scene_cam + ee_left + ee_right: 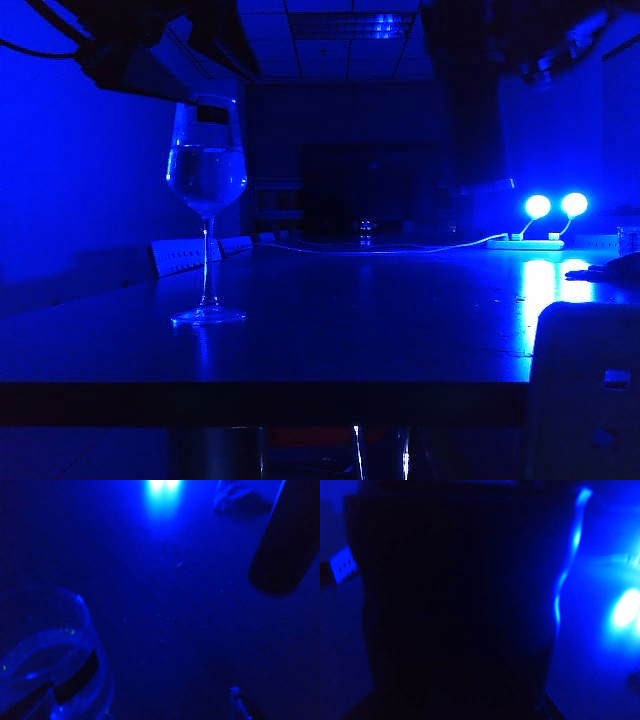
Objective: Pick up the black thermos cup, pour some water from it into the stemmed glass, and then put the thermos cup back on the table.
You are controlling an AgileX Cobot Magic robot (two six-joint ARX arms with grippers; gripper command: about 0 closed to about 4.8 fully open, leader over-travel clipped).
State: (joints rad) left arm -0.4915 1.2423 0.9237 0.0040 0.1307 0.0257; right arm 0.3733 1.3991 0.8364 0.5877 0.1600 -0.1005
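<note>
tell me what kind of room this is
Probably a meeting room, dark and lit blue: a long glossy table with a stemmed glass on it, chair backs along its side, a dark screen on the far wall, a panelled ceiling.

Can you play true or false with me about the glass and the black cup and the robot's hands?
1. The stemmed glass stands upright on the table. True.
2. The glass is empty. False: there is water in its bowl.
3. Two round lamps glow at the far right of the table. True.
4. The black thermos cup lies on its side by the glass's foot. False: the right gripper holds it up off the table, on the right.
5. The left gripper squeezes the glass. False: it is open, with one fingertip at the glass's rim.
</note>
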